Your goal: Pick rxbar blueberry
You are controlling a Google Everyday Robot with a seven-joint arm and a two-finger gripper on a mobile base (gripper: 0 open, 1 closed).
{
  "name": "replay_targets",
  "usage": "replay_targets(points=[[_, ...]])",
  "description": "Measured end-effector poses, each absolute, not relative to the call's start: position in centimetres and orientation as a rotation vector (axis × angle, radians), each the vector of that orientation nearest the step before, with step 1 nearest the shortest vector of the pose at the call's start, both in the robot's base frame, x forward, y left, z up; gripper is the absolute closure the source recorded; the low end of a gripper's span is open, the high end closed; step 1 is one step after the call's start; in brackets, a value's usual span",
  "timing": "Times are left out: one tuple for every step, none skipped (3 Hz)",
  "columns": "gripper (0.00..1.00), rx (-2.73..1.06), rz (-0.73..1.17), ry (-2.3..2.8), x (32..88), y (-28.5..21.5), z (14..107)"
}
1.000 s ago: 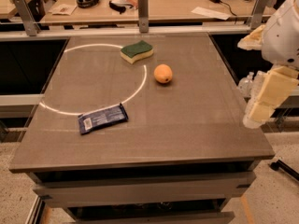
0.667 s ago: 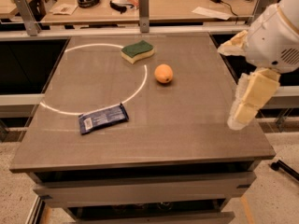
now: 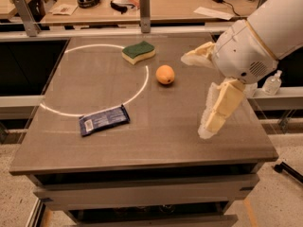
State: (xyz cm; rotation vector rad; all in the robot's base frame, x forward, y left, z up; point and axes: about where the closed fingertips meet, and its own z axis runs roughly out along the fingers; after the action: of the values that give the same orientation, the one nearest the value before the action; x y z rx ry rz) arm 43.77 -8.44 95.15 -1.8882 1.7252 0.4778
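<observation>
The rxbar blueberry (image 3: 104, 119) is a flat dark blue bar with a white patch at its left end. It lies on the brown table (image 3: 142, 145) at the front left, on the arc of a white circle line. My gripper (image 3: 195, 96) hangs over the right half of the table, well to the right of the bar and apart from it. Its two cream fingers (image 3: 218, 109) are spread wide, open and empty. The white arm (image 3: 265, 37) comes in from the upper right.
A green-and-yellow sponge (image 3: 138, 52) lies at the back of the table. An orange round fruit (image 3: 164, 74) sits near the middle, just left of the gripper. A small clear bottle (image 3: 273, 83) stands beyond the table's right edge. A cluttered desk (image 3: 180, 4) stands behind.
The arm and gripper have moved left from the table's right edge to over its right half. The bar, sponge and fruit have not moved.
</observation>
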Motion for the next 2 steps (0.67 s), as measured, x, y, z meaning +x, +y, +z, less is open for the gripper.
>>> replay_targets(points=[[0.00,-1.884,0.518,1.611,43.88,-4.66,94.82],[0.00,-1.885,0.518,1.612,43.86,-4.68,94.82]])
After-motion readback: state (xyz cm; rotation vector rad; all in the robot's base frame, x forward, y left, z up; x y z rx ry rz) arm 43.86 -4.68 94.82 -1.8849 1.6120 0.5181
